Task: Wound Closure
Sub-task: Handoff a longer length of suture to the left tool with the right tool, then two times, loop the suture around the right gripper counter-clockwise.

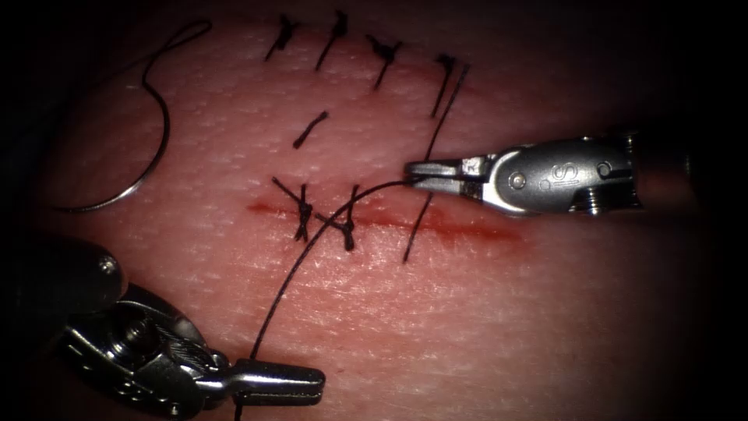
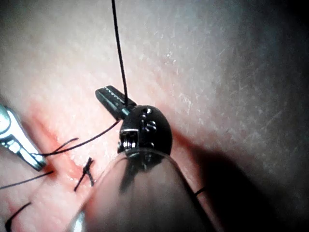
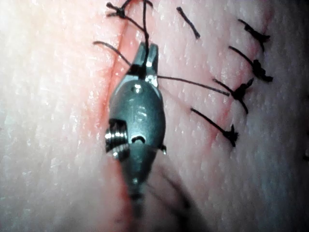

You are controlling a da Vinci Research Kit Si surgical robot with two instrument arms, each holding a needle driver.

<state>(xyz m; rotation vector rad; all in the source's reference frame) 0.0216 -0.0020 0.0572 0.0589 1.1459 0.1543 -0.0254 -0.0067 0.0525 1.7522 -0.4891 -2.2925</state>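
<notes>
The needle (image 1: 148,140) lies free on the tissue (image 1: 483,312) at the upper left, well apart from both tools, not in the tissue. The thread (image 1: 300,257) runs from the left end effector (image 1: 284,383), clamped on it at the lower edge, up across the cut (image 1: 436,224) to the right end effector (image 1: 425,171), clamped on it just above the cut. Two knotted stitches (image 1: 323,218) cross the cut's left part; a row of older stitches (image 1: 382,54) sits above. The left tool's shaft is cut off by the frame's corner.

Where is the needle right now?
In the endoscope view the needle lies free on the tissue, far left, above the left gripper and held by neither gripper.
</notes>
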